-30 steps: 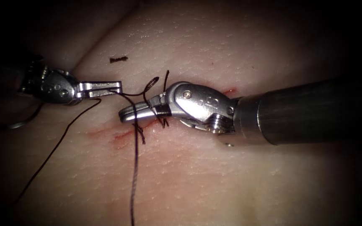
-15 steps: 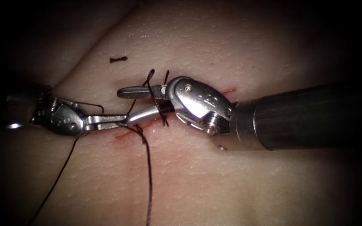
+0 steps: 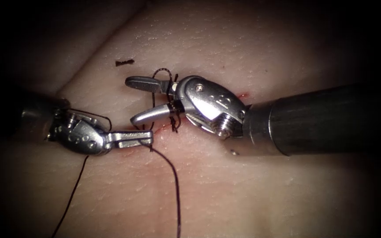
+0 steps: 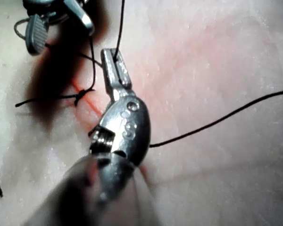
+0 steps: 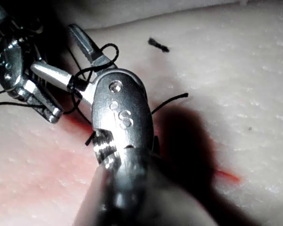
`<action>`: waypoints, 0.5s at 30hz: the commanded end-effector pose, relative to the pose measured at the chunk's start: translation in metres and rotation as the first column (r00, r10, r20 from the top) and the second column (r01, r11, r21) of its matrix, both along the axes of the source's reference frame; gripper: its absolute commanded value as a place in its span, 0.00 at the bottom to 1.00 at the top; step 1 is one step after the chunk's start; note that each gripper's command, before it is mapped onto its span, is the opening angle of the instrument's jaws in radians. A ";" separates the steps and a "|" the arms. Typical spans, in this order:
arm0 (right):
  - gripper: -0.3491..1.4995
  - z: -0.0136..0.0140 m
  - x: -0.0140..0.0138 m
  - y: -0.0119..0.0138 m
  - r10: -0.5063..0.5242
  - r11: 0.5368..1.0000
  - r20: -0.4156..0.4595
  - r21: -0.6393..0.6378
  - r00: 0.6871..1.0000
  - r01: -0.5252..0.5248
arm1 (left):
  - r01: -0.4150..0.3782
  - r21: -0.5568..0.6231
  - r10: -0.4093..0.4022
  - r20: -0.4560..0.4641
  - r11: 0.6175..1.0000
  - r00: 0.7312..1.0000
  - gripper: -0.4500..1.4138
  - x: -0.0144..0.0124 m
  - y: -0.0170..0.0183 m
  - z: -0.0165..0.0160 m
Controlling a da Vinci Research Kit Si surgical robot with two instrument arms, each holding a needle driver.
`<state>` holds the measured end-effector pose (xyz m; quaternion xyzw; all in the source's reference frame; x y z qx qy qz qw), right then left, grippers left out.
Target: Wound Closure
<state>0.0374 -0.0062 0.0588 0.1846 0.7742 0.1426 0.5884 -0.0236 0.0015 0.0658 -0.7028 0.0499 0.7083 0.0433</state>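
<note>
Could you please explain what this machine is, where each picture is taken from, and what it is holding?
This is a surgical practice robot with two thin arms, each ending in a small two-jawed gripper. One picture looks down from an endoscope; the other two come from cameras near each wrist. Below lies pork belly, the tissue, with a cut marked by red fluid and a knot across it. The left gripper is shut on the dark thread. The right gripper stands open, holding nothing, with thread looped around its jaws. A cut end of thread lies on the tissue.
</note>
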 end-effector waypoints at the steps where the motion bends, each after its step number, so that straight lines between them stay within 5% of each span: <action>1: 0.54 0.0006 0.0004 -0.0003 0.006 1.000 0.029 -0.012 1.000 -0.006 | -0.003 0.003 0.003 0.004 1.000 1.000 0.00 -0.0008 -0.0008 -0.0001; 12: 0.62 0.0012 -0.0005 -0.0007 0.058 0.998 0.277 -0.049 0.959 -0.047 | 0.004 0.020 -0.004 0.020 1.000 1.000 0.00 -0.0028 -0.0001 -0.0063; 15: 0.57 0.0015 -0.0004 -0.0020 0.010 0.998 0.355 0.051 0.935 -0.030 | 0.007 0.019 -0.008 0.022 1.000 1.000 0.00 -0.0030 0.0007 -0.0071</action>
